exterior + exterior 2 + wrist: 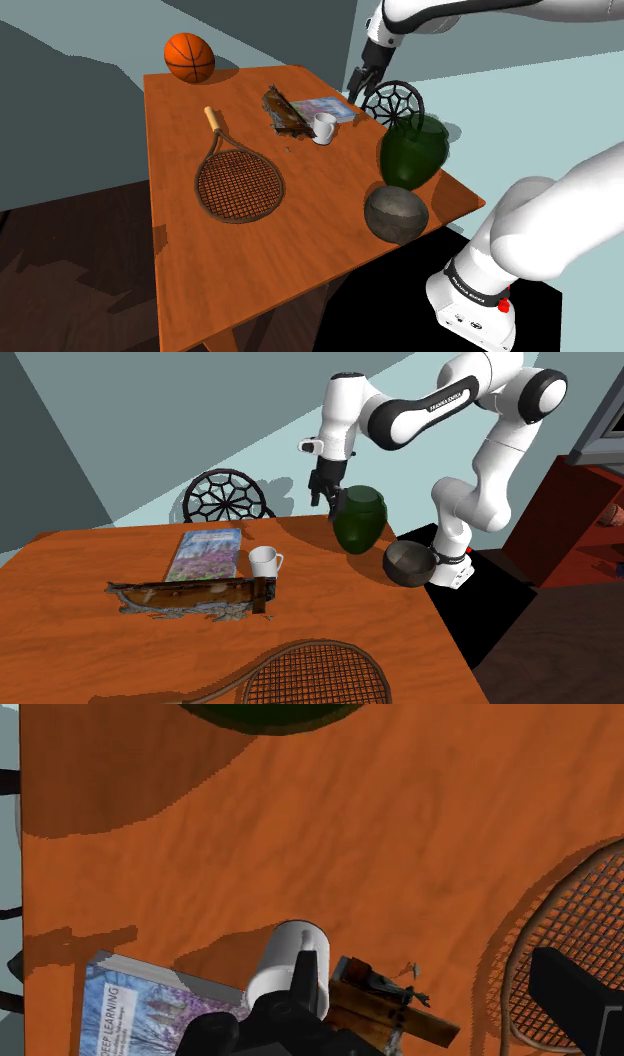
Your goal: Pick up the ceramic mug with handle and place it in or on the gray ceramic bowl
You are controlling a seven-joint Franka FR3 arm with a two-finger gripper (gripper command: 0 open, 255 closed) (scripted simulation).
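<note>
Tabletop (200, 260) bears the white mug (324, 127), ungrasped: approach stage, so the spread, empty gripper (358, 92), hovering at the shoulder view's right, must descend astride it.

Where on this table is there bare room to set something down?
Bare wood lies between the racket and the bowl, and on the table end past the racket head. It is crowded where mug, book and wooden piece cluster.

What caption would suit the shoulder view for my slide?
Open gripper hovers above the table, beyond the white mug; the gray bowl sits at the near edge.
</note>
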